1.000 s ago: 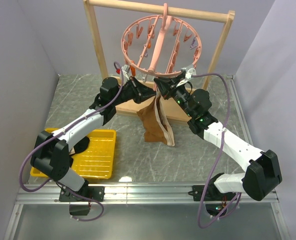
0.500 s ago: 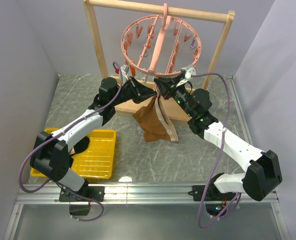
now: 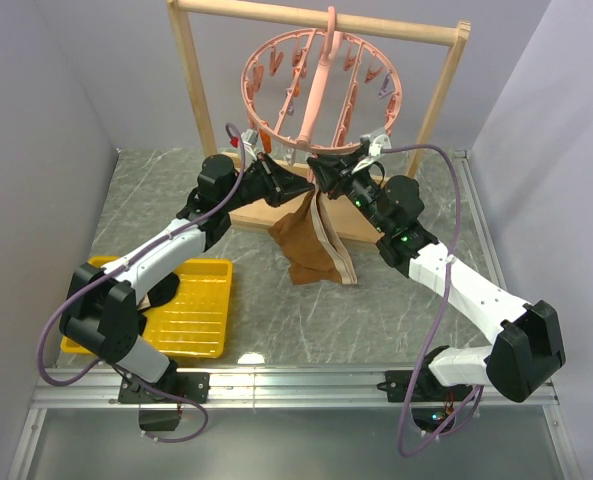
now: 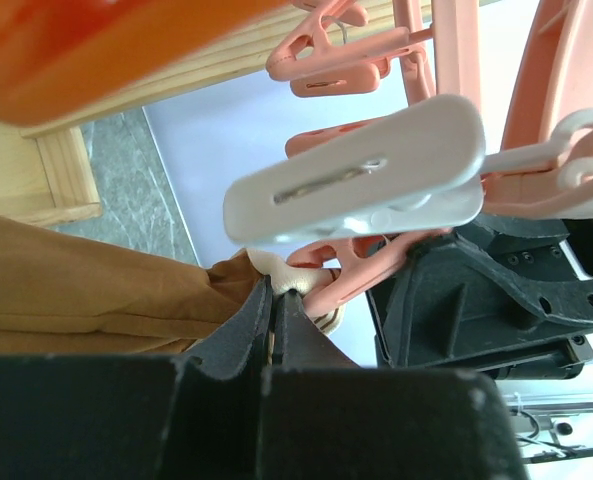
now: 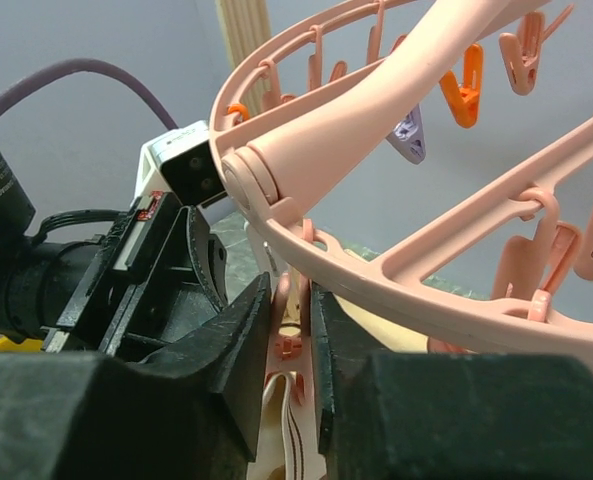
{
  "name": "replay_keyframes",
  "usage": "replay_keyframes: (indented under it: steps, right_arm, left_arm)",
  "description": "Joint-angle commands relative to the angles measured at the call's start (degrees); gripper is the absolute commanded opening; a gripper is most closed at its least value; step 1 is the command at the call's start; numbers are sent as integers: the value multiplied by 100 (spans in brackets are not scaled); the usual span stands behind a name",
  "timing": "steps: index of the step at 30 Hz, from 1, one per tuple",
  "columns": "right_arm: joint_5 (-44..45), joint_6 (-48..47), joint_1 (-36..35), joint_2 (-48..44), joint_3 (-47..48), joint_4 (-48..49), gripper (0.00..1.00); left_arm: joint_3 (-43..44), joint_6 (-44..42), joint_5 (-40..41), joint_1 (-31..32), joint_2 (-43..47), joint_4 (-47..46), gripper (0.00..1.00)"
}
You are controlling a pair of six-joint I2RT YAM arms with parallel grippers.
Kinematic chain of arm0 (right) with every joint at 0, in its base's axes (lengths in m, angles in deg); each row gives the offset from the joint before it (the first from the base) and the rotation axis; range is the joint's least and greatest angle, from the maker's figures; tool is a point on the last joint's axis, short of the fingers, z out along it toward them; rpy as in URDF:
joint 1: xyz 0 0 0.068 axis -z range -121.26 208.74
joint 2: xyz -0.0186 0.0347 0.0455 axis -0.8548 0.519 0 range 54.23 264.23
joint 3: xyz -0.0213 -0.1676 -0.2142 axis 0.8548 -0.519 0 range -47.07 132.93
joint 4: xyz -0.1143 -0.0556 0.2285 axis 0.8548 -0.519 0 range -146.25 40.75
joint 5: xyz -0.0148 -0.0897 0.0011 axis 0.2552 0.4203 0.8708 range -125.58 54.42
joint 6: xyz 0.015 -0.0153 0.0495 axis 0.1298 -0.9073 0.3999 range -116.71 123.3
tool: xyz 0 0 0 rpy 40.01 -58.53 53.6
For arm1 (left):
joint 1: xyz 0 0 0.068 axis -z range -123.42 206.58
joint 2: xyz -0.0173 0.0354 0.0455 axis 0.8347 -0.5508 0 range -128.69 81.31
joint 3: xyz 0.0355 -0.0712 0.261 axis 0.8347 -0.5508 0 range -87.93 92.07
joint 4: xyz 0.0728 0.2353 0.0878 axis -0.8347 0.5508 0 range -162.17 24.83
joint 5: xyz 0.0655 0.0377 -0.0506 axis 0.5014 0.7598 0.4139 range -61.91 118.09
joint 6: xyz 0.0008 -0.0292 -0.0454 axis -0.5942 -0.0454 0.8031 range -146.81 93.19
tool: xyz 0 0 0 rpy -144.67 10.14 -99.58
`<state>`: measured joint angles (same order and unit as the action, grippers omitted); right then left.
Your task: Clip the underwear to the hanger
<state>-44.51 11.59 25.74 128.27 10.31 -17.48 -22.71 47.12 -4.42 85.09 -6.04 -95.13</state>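
The pink ring hanger (image 3: 321, 90) hangs from the wooden rack. The brown underwear (image 3: 311, 245) dangles below its near rim, with the pale waistband at its right edge. My left gripper (image 3: 298, 186) is shut on the top of the waistband (image 4: 288, 272), just under a pink clip (image 4: 348, 272). My right gripper (image 3: 321, 172) is slightly open around a pink clip (image 5: 296, 335) that hangs from the hanger's rim (image 5: 396, 270). The striped waistband (image 5: 294, 425) sits at the lower end of that clip. The two grippers meet under the rim.
The wooden rack (image 3: 189, 90) and its base board stand at the back. A yellow tray (image 3: 196, 310) with a dark item in it lies at front left. Several other clips hang round the ring, among them a white one (image 4: 366, 185) close to my left gripper.
The hanging fabric has swung, and its lower edge has spread a little to the right. Both grippers have stayed almost in place under the ring's near rim.
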Motion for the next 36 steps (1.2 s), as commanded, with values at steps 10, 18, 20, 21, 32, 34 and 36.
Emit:
replay_keyframes:
  steps: [10, 18, 20, 21, 32, 34, 36]
  right_arm:
    - [-417, -39, -50, -4, 80, -883, 43]
    - [-653, 76, 3, -179, 124, -927, 61]
    - [-742, 111, 47, -267, 89, -971, 64]
    - [-846, 120, 47, -302, 80, -997, 65]
    - [-1445, 93, 118, -934, -201, -1322, 74]
    - [-1498, 93, 118, -1031, -236, -1445, 74]
    - [-1550, 120, 126, -1207, -324, -1507, 74]
  left_arm:
    - [185, -309, 43, -56, 350, -402, 0]
    - [238, -572, 96, -56, 385, -209, 0]
    - [264, -651, 157, -56, 403, -33, 0]
    - [264, -713, 175, -56, 412, 19, 0]
    - [10, -1284, 614, -82, 807, 520, 43]
    - [-52, -1355, 649, -118, 912, 634, 48]
    - [-105, -1460, 650, -162, 983, 783, 51]
